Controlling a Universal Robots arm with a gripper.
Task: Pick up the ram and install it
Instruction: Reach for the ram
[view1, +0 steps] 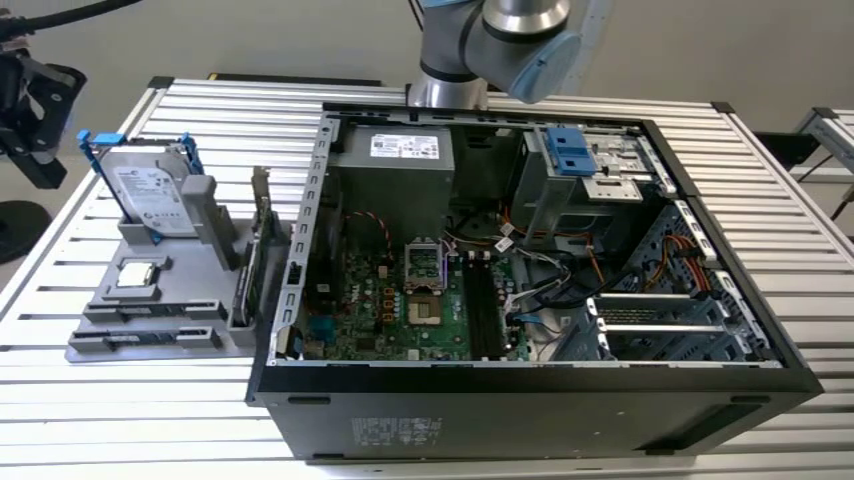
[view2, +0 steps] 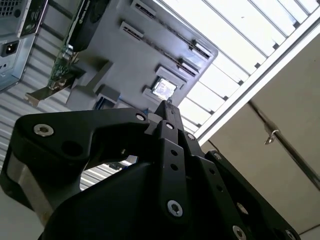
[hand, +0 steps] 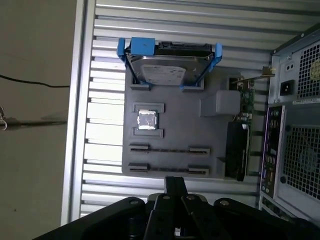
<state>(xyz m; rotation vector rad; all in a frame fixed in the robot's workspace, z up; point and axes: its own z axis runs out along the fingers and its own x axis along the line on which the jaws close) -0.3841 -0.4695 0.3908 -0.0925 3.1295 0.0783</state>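
The ram (hand: 169, 149) stands on edge in a long slot of the grey holder (hand: 175, 107), a thin dark strip running between the slot's two end blocks. A second strip like it sits in the parallel slot just beside it, at the holder's end farthest from the hard drive (hand: 167, 70). Between the slots and the blue-railed drive lies a square processor chip (hand: 147, 120) in its own recess. An upright card (hand: 237, 145) with a metal bracket stands along the holder's side nearest the computer case (hand: 295, 125). The first wrist view looks almost straight down on all this. The second wrist view sees the same holder at a slant, with the edge of the slatted table (view2: 250, 55) and bare floor beyond it. The exterior view adds the case lying open on the table with its motherboard (view1: 387, 300) exposed, and the holder just beside it at the exterior view's left. There the arm (view1: 527, 40) rises behind the case's far wall, its blue-capped joint at the upper edge. In both wrist views the gripper (hand: 175, 181) hangs above the table, clear of every part. Its black fingers (view2: 166, 111) are drawn together to one narrow tip, with nothing between them.
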